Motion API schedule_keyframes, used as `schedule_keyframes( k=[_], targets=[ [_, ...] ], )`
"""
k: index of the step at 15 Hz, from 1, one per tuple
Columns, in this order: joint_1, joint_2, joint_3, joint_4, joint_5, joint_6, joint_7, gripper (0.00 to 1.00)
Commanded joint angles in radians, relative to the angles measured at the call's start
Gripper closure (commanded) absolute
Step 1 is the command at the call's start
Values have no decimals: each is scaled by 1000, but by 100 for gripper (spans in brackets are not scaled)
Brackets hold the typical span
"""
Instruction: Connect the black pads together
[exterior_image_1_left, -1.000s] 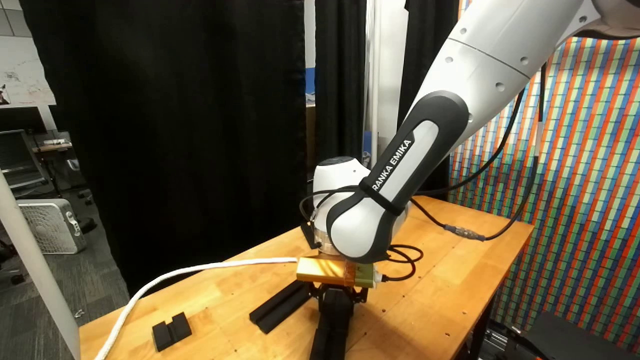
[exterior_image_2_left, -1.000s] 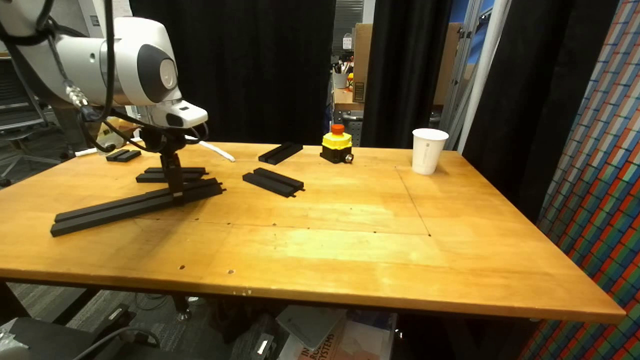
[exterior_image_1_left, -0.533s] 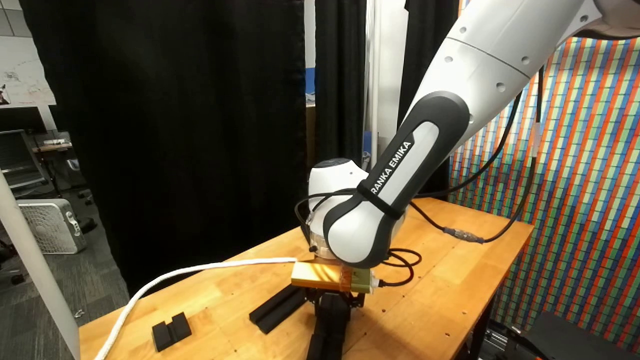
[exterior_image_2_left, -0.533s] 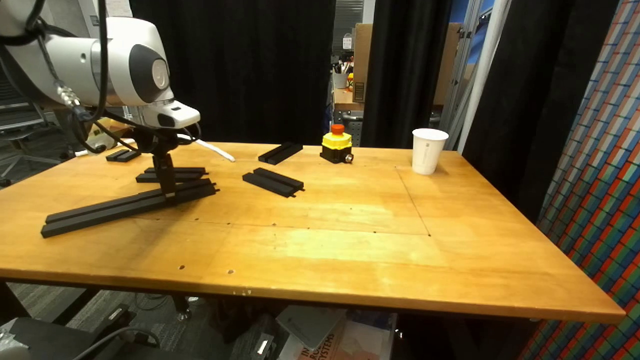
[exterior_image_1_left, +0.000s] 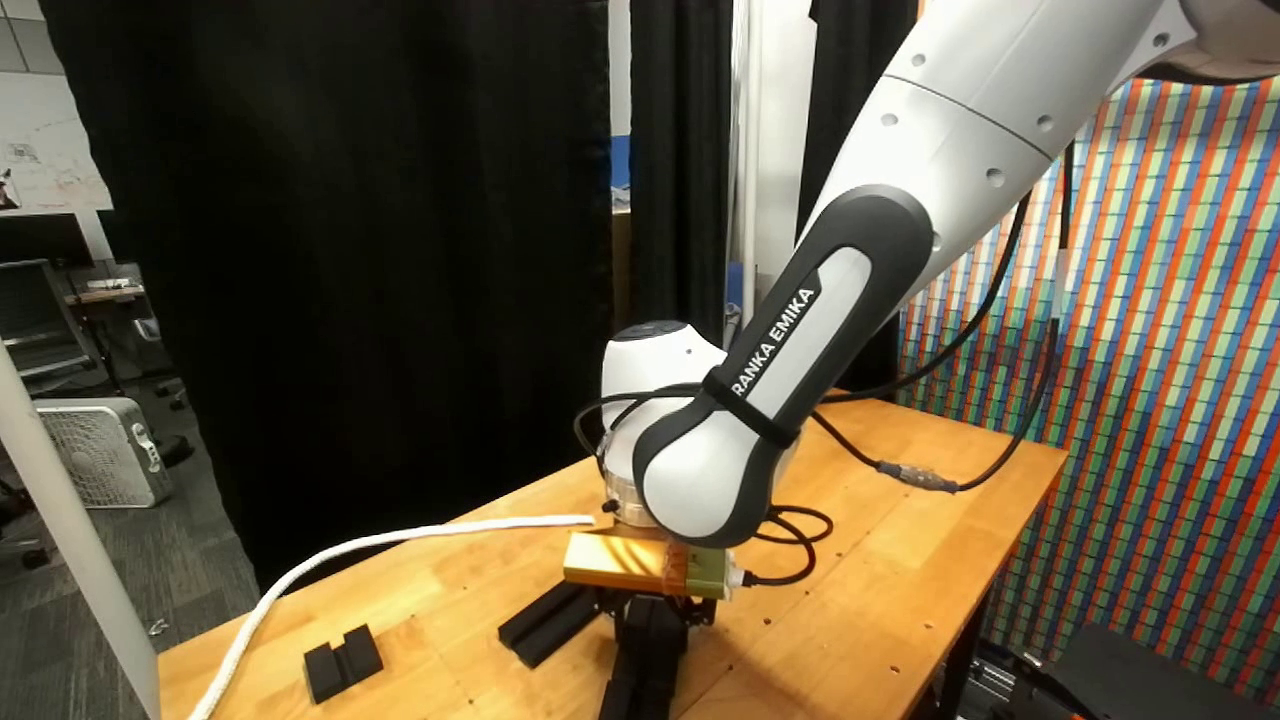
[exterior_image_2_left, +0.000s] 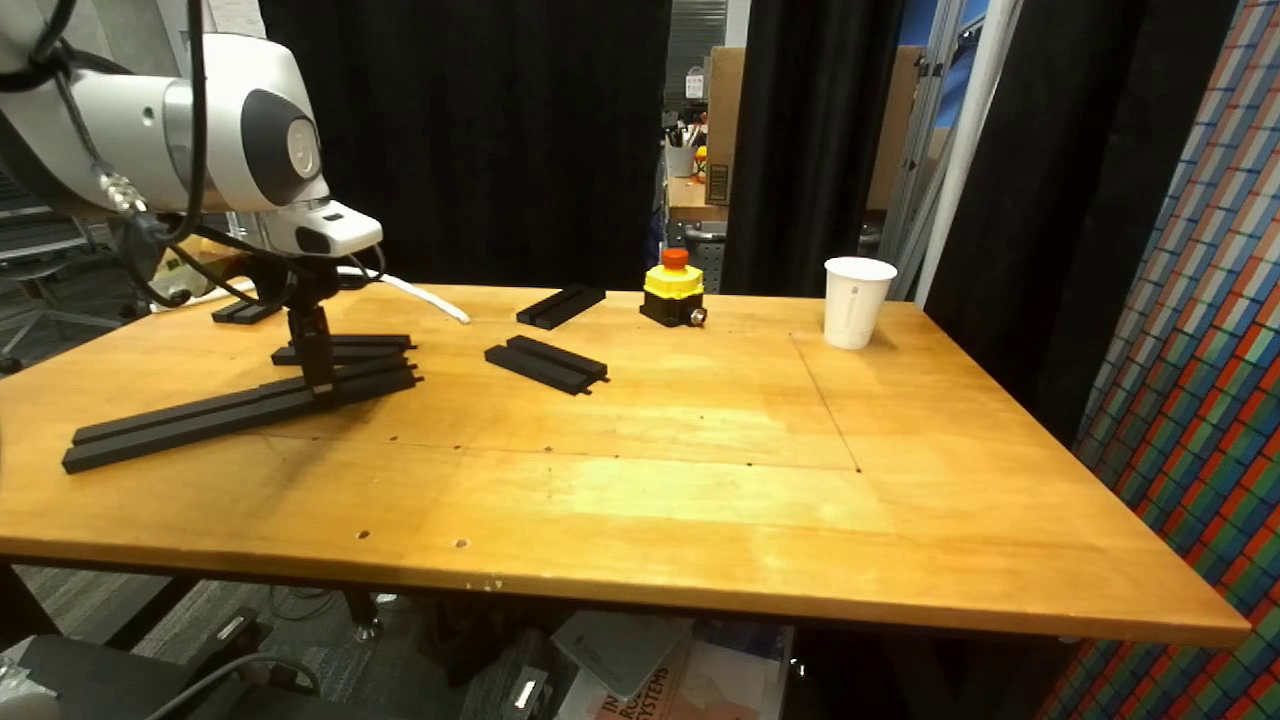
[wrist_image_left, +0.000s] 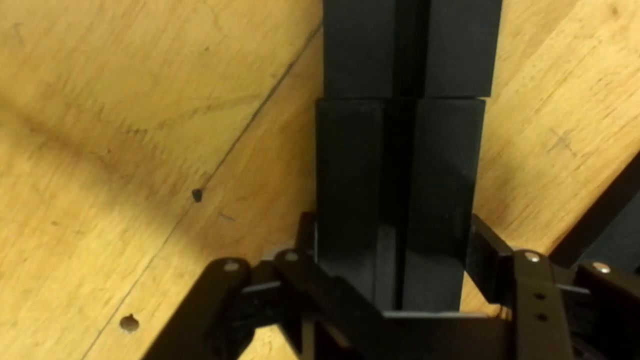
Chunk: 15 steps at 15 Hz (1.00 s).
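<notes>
My gripper (wrist_image_left: 391, 235) has a finger against each long side of a grooved black pad (wrist_image_left: 445, 165), which lies flat on the table. A second black pad (wrist_image_left: 360, 50) lies end to end with it, with a thin seam and a slight sideways offset between them. In an exterior view my gripper (exterior_image_2_left: 318, 388) is down on this long two-pad bar (exterior_image_2_left: 180, 425). Other black pads lie apart: one just behind (exterior_image_2_left: 350, 352), one to the right (exterior_image_2_left: 545, 365), one farther back (exterior_image_2_left: 562, 306), and a short block (exterior_image_2_left: 245, 312), also seen in an exterior view (exterior_image_1_left: 343, 663).
A red-and-yellow button box (exterior_image_2_left: 673, 290) and a white paper cup (exterior_image_2_left: 855, 305) stand toward the back of the wooden table (exterior_image_2_left: 700, 530). A white cable (exterior_image_1_left: 400, 540) runs along the back edge. Another pad (wrist_image_left: 620, 230) lies close to the gripper's right finger in the wrist view.
My gripper and both end-to-end pads have slid together to the left in an exterior view. The other pads, the cup and the button box have not moved.
</notes>
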Motion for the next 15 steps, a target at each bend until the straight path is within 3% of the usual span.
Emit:
schedule_keyframes(
  k=[1, 15],
  targets=[
    [27, 65, 5, 43, 13, 13, 40, 54],
    [98, 91, -15, 104, -53, -75, 316, 54]
  ],
)
